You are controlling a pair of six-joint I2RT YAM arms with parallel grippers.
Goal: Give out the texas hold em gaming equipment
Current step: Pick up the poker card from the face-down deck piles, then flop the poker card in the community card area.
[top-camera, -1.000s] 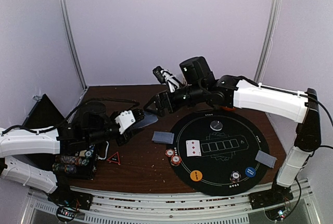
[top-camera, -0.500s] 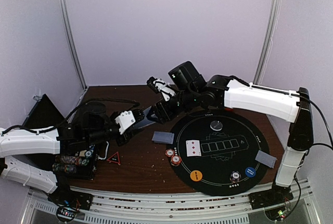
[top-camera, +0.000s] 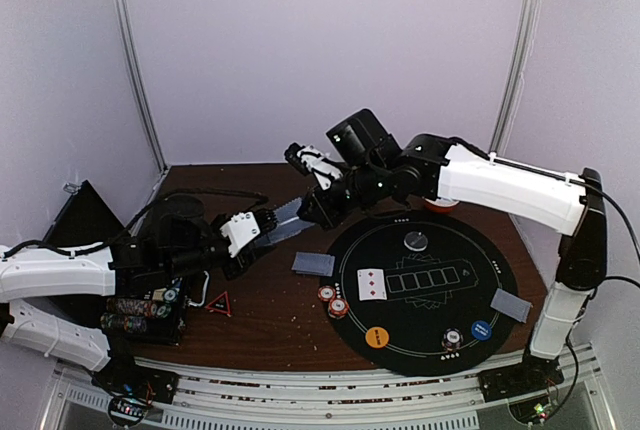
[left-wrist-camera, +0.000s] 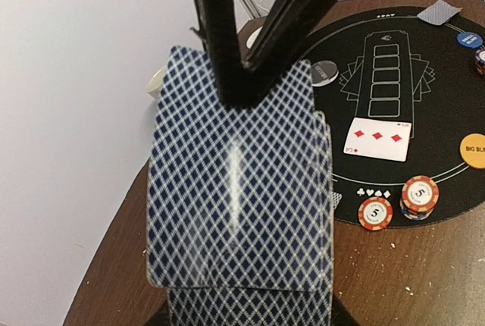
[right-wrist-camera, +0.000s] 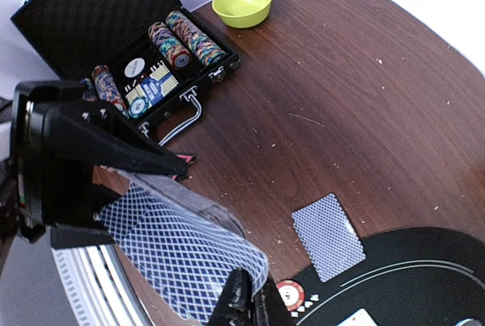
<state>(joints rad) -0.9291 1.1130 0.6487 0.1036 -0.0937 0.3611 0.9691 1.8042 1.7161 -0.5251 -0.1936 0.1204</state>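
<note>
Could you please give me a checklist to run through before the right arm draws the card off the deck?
1. Right tool shut on the top card's far edge: ok.
2. Left tool gripping the deck: ok.
3. Only one card pinched: cannot tell.
4. Five card outlines on the black mat vacant: ok.
5. Face-up card and chips at the mat's left edge not covering those outlines: ok.
</note>
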